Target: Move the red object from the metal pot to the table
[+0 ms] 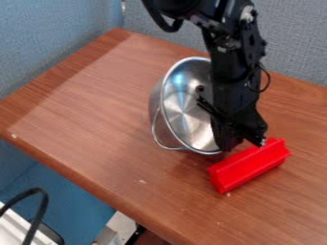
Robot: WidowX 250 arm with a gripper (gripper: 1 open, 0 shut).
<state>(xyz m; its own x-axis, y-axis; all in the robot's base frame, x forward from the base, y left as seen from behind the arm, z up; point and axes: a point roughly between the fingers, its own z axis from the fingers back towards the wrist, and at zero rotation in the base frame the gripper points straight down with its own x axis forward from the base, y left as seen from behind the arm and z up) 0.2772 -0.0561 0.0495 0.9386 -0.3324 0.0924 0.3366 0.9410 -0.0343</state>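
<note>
Lab-type robot test setup, not home kitchen. Evidence: black robot arm mounted over small wood-grain table; plain blue textured wall behind; loose black cables near left, below table edge.
</note>
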